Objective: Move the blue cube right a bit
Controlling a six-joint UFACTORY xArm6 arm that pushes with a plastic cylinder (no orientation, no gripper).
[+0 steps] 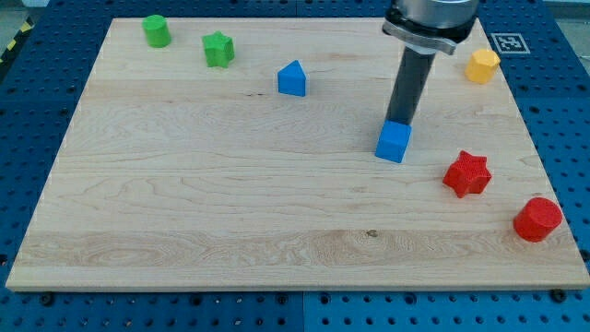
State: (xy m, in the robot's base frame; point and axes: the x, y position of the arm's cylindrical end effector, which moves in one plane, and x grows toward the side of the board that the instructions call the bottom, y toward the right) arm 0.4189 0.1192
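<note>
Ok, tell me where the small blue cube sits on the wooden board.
The small blue cube sits right of centre on the wooden board, my tip at its top edge, the red star block to its lower right.

A robotics lab bench: a pale wooden table (230,212) lies on a blue perforated mounting plate (37,120), a printed fiducial marker (506,42) sits at the view's top right, with yellow-black hazard tape (11,48) at the left edge
</note>
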